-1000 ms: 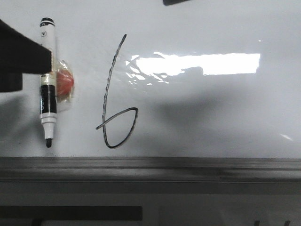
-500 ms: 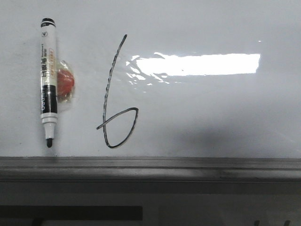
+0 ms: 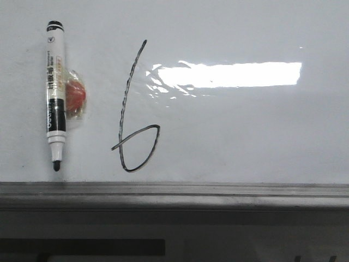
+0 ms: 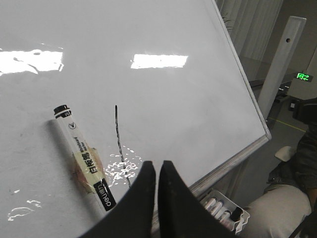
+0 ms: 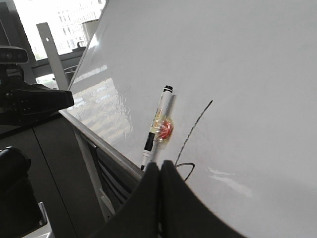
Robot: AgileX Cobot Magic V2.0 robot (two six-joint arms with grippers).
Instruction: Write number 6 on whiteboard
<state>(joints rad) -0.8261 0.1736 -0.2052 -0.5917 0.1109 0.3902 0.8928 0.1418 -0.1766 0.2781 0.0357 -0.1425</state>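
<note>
The number 6 [image 3: 123, 106] is drawn in thin black line on the whiteboard [image 3: 245, 125], with a long slanted stem and a pointed loop. A black-and-white marker [image 3: 55, 93] hangs on the board to its left, tip down, taped to a red magnet [image 3: 76, 95]. Neither gripper shows in the front view. My left gripper [image 4: 156, 166] is shut and empty, away from the board, with the marker [image 4: 84, 156] and the 6's stem [image 4: 118, 134] beyond it. My right gripper [image 5: 161, 166] is shut and empty, off the board near the 6 [image 5: 195, 124] and marker [image 5: 157, 128].
A grey metal ledge [image 3: 174, 191] runs along the board's lower edge. A white tray of spare markers [image 4: 220, 208] sits below the board. A seated person [image 4: 292, 198] is beside it. Dark equipment [image 5: 34, 101] stands off the board's edge.
A dark gripper that covered the marker at the left of the front view earlier has pulled out of view. The marker stays on the board. The 6 is unchanged.
</note>
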